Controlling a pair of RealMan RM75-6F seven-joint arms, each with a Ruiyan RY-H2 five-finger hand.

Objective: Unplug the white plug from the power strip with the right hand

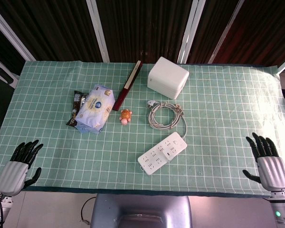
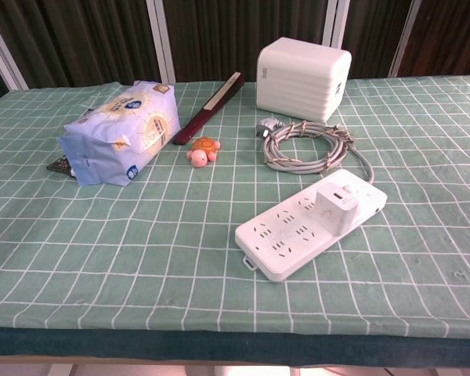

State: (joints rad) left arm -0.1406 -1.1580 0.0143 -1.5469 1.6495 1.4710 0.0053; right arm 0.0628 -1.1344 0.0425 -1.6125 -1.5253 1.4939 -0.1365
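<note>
A white power strip [image 1: 162, 153] [image 2: 309, 223] lies diagonally near the table's front middle. A white block plug [image 2: 338, 207] [image 1: 169, 148] sits in it toward its far right end. The strip's grey cable [image 1: 165, 115] [image 2: 307, 146] is coiled behind it. My right hand [image 1: 269, 164] hovers over the table's front right edge, fingers spread, holding nothing, well to the right of the strip. My left hand [image 1: 18, 165] is at the front left edge, fingers apart and empty. Neither hand shows in the chest view.
A white box-shaped appliance [image 1: 167, 77] [image 2: 303, 67] stands at the back. A blue tissue pack [image 1: 96, 108] [image 2: 124, 131], a dark snack wrapper [image 1: 77, 107], a dark red flat stick [image 1: 128, 84] [image 2: 211, 107] and a small orange turtle toy [image 1: 126, 116] [image 2: 202, 150] lie left of centre on the green checked cloth [image 1: 218, 114].
</note>
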